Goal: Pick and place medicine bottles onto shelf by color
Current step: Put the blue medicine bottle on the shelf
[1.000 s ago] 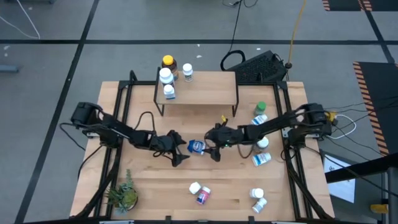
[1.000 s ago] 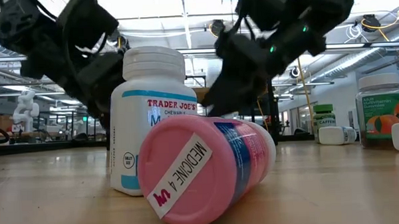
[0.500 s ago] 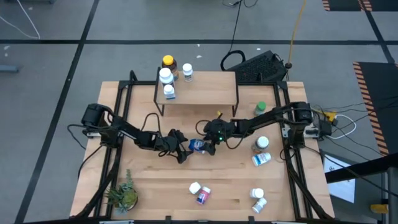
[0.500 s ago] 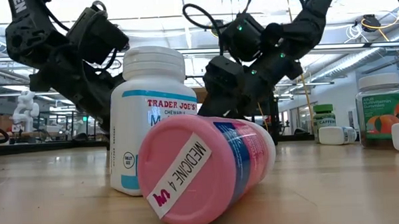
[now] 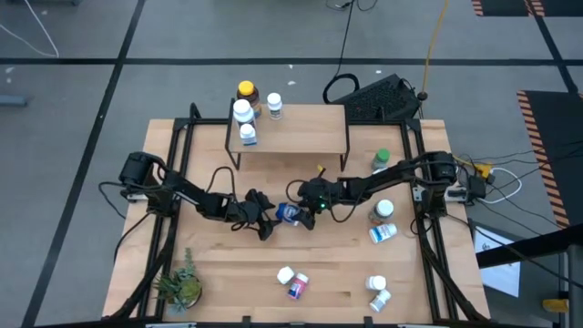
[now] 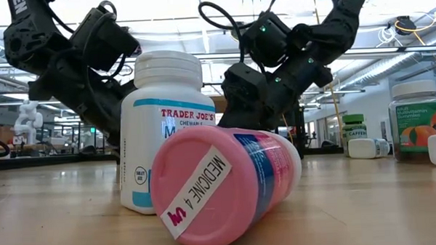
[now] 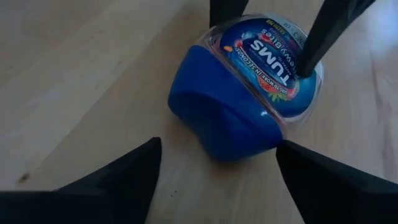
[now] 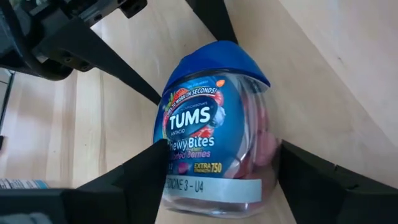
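Two grippers crowd the blue bottle (image 5: 289,214) mid-table, left gripper (image 5: 267,221) and right gripper (image 5: 308,211) both spread wide around it, unclamped — one should back off, the other squeeze squarely.

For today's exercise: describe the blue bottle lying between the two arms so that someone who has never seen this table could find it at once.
Start at the small raised shelf at the table's far edge and come toward the table's middle, where the left tool and right tool meet. Between them lies the blue bottle on its side. Its blue cap and Tums label set it apart from the white bottles nearby.
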Available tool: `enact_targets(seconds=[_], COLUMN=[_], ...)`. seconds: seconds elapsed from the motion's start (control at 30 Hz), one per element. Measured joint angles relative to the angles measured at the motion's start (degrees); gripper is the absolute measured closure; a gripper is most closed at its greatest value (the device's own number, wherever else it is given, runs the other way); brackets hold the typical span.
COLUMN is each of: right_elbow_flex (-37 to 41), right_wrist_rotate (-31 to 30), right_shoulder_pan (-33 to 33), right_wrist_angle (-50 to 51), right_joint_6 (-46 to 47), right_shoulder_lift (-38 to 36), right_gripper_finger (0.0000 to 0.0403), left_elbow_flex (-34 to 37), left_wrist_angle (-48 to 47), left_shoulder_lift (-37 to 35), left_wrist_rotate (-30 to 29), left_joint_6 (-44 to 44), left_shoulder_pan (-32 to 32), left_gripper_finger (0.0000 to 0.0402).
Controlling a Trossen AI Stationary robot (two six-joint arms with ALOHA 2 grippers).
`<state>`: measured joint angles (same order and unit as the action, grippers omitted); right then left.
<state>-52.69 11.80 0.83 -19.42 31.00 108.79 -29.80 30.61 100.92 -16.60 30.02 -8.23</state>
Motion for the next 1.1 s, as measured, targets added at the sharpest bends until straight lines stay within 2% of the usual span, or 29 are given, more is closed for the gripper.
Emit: enact_targets(seconds=[0.2,0.43,0.57,0.63,0.77,0.9,1.0,1.1], right_elbow_flex=[0.04,0.26,0.13,0.13,0.13,0.11,0.11,0.13], right_wrist_rotate=[-1.12,-2.11,2.52,1.93,-2.13,-6.44,-6.25,-2.46], right_shoulder_pan=[0.22,2.03,3.68,4.22,4.43,4.1,3.62,3.47], right_wrist_angle=[-0.35,3.49,4.22,1.82,-2.2,0.47,1.87,4.25], right_joint_6=[-2.2,-8.97,-10.88,-10.83,-9.95,-9.85,-9.88,-9.83], right_shoulder_lift=[-0.48,-4.96,-5.34,-4.48,-3.52,-3.85,-4.24,-5.36], right_gripper_finger=[0.0165,0.0173,0.0174,0.0174,0.0174,0.0174,0.0173,0.0173], left_elbow_flex=[0.13,0.13,0.13,-0.03,-0.52,-0.57,-0.63,-0.63], left_wrist_angle=[1.83,2.01,2.23,2.17,2.36,1.65,-1.93,-8.34], left_shoulder_lift=[0.09,0.12,0.37,0.39,0.31,0.25,-1.28,-5.16], left_wrist_rotate=[0.6,-0.33,-7.0,-8.51,-6.85,-5.28,-2.87,2.19], left_joint_6=[-2.12,-2.08,-0.05,0.72,1.11,0.57,0.12,-1.03], left_shoulder_pan=[0.02,0.07,0.89,1.0,1.45,1.27,1.37,1.75], left_gripper_finger=[0.0115,0.0117,0.0118,0.0118,0.0118,0.0117,0.0117,0.0117])
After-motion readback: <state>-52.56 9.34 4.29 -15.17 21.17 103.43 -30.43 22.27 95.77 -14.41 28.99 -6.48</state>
